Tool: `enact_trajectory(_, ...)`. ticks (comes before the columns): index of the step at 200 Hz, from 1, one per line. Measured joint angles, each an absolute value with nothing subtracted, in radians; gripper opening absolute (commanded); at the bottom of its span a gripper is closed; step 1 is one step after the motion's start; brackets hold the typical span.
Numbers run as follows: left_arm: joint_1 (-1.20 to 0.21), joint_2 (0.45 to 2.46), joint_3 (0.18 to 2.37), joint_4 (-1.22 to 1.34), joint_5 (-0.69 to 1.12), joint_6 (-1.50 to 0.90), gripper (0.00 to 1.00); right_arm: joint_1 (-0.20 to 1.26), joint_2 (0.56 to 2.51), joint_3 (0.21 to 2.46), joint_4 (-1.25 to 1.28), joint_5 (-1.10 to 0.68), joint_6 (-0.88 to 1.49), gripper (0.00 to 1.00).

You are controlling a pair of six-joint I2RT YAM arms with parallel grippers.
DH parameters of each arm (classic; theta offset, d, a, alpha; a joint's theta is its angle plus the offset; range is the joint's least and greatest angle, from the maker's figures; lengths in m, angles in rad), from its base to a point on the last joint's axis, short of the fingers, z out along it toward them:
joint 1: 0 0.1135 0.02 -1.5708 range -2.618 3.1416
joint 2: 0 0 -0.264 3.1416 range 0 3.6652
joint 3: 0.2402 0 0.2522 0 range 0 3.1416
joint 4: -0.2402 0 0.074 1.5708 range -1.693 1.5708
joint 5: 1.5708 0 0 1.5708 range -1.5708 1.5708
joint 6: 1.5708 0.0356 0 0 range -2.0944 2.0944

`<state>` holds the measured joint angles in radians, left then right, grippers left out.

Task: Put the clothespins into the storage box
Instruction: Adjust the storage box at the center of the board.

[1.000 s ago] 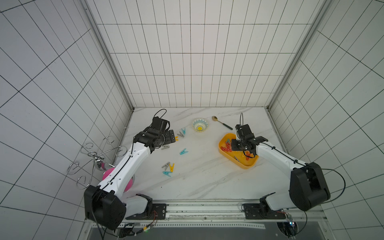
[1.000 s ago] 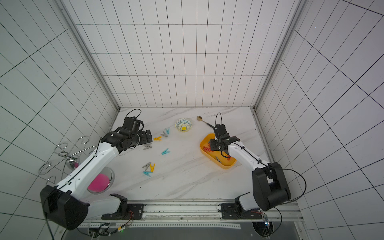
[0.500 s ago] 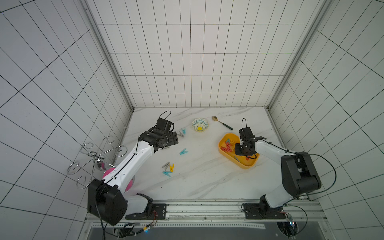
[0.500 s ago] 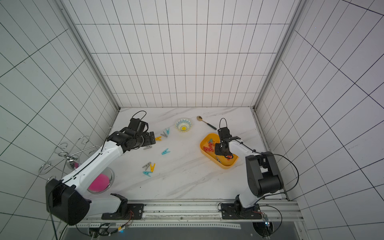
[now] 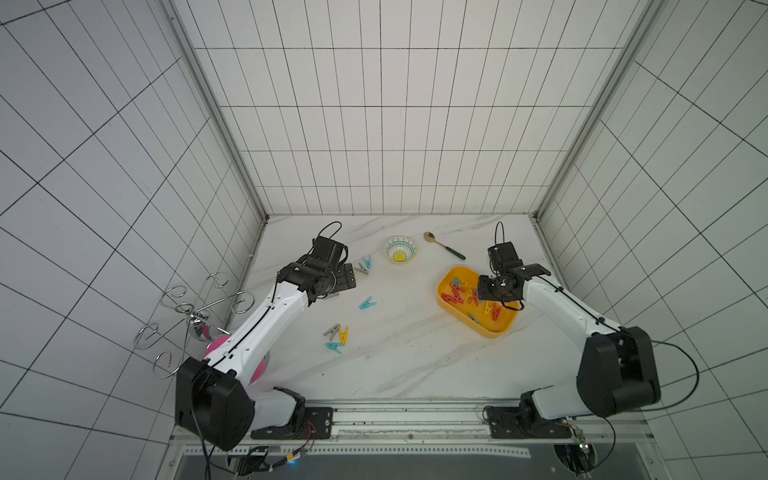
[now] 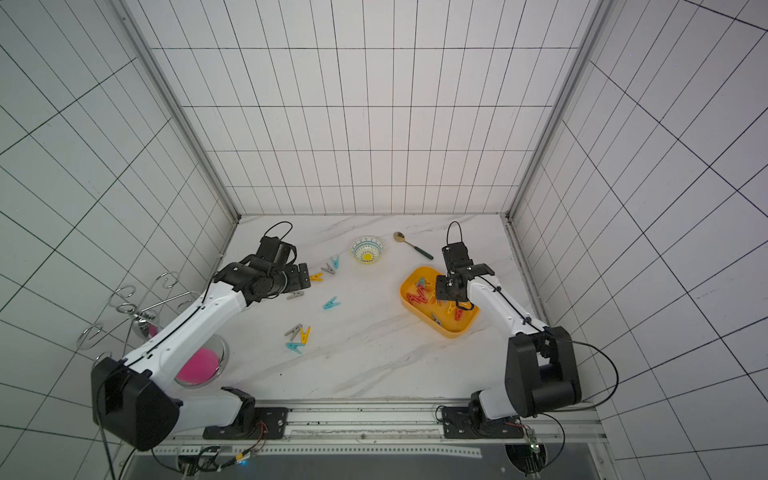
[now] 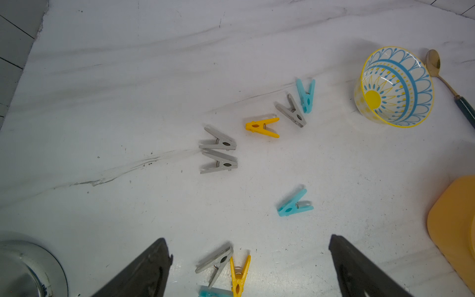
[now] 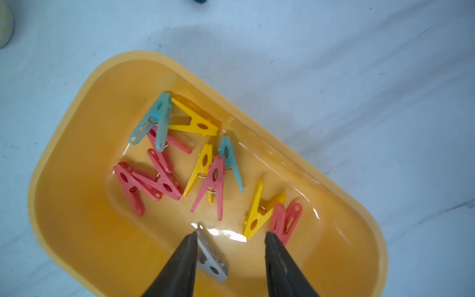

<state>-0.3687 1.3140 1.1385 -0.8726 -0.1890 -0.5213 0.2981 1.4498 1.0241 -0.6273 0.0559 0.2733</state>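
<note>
- A broad strip of bare marble tabletop is left free between the loose clothespins and the storage box.
- The box's floor is crowded with clothespins, with bare plastic showing around them.
- Passage behind the box is narrowed by the bowl and the gold spoon.
- The left edge is blocked by a wire rack and a metal bowl.
- Three sides are closed off by tiled walls.

glossy plastic storage box, marble-look table
</note>
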Motion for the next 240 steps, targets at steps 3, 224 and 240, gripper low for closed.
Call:
enact_trajectory(3,-0.369,1.314,1.139,-0.873,-0.189,-0.522,0.98,0.29,1.449,1.025,-0.629,0.06,0.273,0.5)
enact_trajectory(224,-0.369,1.314,1.142,-0.873,-0.208,-0.524,0.98,0.153,1.559,1.025,-0.626,-0.022,0.218,0.36)
enact_trajectory(240,-0.369,1.317,1.142,-0.873,-0.214,-0.525,0.98,0.205,1.559,1.025,-0.627,-0.023,0.222,0.36)
